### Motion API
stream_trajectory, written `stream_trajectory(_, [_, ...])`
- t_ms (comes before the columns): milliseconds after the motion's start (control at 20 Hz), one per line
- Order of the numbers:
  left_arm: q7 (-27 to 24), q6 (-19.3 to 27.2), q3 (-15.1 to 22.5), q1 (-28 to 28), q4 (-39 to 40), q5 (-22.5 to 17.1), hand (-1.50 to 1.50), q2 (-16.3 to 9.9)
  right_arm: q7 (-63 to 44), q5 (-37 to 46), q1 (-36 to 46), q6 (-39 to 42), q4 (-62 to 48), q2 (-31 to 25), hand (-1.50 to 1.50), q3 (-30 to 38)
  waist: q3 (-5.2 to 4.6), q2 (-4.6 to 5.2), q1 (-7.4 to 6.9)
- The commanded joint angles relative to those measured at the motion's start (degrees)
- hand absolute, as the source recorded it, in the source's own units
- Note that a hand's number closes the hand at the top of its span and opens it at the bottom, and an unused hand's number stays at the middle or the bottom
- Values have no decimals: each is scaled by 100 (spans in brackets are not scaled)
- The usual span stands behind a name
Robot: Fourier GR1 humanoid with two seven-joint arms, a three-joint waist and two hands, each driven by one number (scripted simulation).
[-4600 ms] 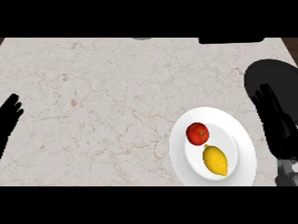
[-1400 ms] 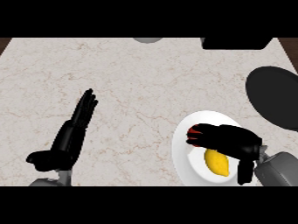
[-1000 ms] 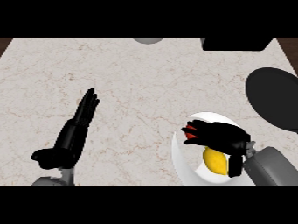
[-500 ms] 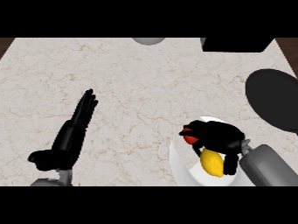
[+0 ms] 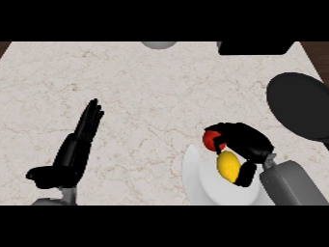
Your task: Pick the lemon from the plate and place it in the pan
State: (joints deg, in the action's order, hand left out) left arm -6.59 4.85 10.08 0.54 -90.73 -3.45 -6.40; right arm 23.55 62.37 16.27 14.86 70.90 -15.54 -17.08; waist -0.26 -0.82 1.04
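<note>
Since a moment ago the right hand [image 5: 244, 142] has curled round the lemon [image 5: 228, 164] on the plate [image 5: 199, 181]. Grasping step; next, lift toward the pan [image 5: 304, 106]. Left hand [image 5: 75, 147] rests open.

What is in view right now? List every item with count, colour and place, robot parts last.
lemon: one, yellow, on the plate, under the right robot hand
red fruit: one, red, on the plate beyond the lemon, partly hidden
plate: one, white, lower right of the counter
pan: one, black, right edge, handle towards the lower right
counter: one, pale marble, fills the view
grey round object: one, far edge, cut off
black object: one, far right edge, cut off
left robot hand: black, fingers straight, lower left
right robot hand: black, curled round the lemon
</note>
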Motion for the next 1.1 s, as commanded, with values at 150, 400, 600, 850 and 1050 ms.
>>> stream_trajectory(150, [-29, 54, -111, -55, 6, -8, 0, -26, -2981, 32, -304, -917, 489, 1114, 150, 1312, 11, 0, 175])
stream_trajectory(400, [-184, -55, -81, -54, 120, -12, 0, -21, -3989, 684, -297, -1844, 1694, 1465, 150, 1312, 15, 26, 76])
stream_trajectory(600, [332, 57, 22, 181, -148, 45, 0, 62, -4803, 630, -410, -1829, 2860, 1543, 150, 973, 25, 33, -11])
stream_trajectory(850, [40, 19, -89, 258, 217, 44, 0, 153, -5309, 341, -806, -2005, 3548, 1550, 150, 1160, 25, 69, -37])
stream_trajectory(1050, [367, -66, 47, -29, -414, 64, 0, 82, -4907, -191, -242, -2404, 2672, 1518, 150, 2101, 29, 79, -123])
